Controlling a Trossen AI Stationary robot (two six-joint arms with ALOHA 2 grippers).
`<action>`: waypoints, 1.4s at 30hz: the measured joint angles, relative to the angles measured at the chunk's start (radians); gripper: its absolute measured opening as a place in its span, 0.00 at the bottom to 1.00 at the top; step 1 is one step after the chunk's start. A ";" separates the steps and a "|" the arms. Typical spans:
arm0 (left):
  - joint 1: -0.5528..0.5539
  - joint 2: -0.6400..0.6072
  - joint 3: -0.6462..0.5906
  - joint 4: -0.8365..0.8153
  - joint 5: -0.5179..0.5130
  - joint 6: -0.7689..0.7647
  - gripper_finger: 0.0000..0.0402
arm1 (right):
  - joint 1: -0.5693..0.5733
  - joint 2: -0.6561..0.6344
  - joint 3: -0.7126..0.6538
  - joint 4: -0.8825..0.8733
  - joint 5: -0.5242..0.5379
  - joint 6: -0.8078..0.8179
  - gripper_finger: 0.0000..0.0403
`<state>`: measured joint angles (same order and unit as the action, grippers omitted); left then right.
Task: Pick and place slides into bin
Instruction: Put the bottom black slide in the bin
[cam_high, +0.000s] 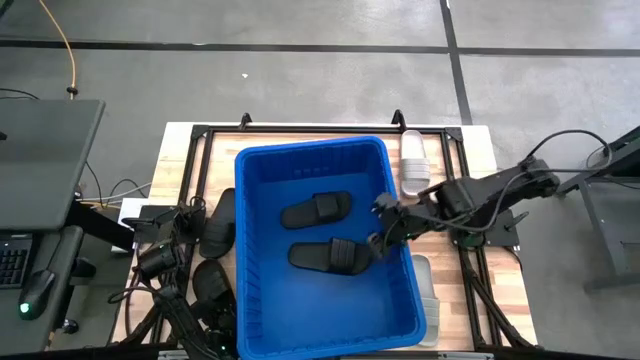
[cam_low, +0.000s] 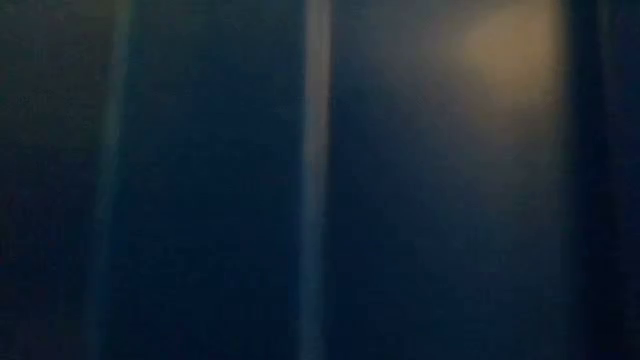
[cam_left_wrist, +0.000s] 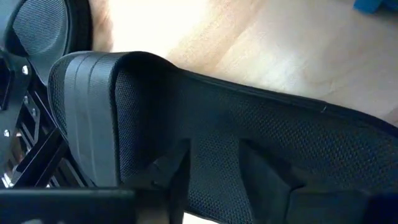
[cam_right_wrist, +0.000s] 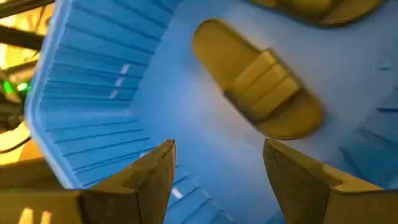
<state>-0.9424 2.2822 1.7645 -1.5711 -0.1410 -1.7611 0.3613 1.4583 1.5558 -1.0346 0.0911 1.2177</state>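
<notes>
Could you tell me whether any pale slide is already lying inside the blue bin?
No, the bin holds only two black slides.

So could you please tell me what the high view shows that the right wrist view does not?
Only the high view shows the wooden table, two pale grey-white ribbed-strap slides right of the bin, and black slides by the left end effector. Only the right wrist view shows the right end effector open, fingers apart. Both share the deep bright blue plastic bin and two slides inside.

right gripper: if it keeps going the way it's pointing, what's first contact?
Likely the black slide lying on the bin floor, ahead of the open right gripper; nothing shows between them, though depth is unclear.
</notes>
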 joint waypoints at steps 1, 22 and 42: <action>0.000 -0.001 -0.004 0.001 -0.003 0.000 0.29 | 0.006 0.008 0.000 0.019 -0.004 -0.002 0.58; -0.001 -0.001 0.076 0.001 -0.015 -0.048 0.33 | 0.034 -0.019 0.000 -0.063 -0.045 -0.030 0.58; -0.018 -0.023 0.027 0.000 -0.093 0.026 0.38 | 0.032 -0.020 0.000 -0.154 -0.050 0.002 0.58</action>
<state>-0.9607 2.2591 1.7910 -1.5712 -0.2341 -1.7352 0.3935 1.4387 1.5555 -1.1886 0.0406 1.2193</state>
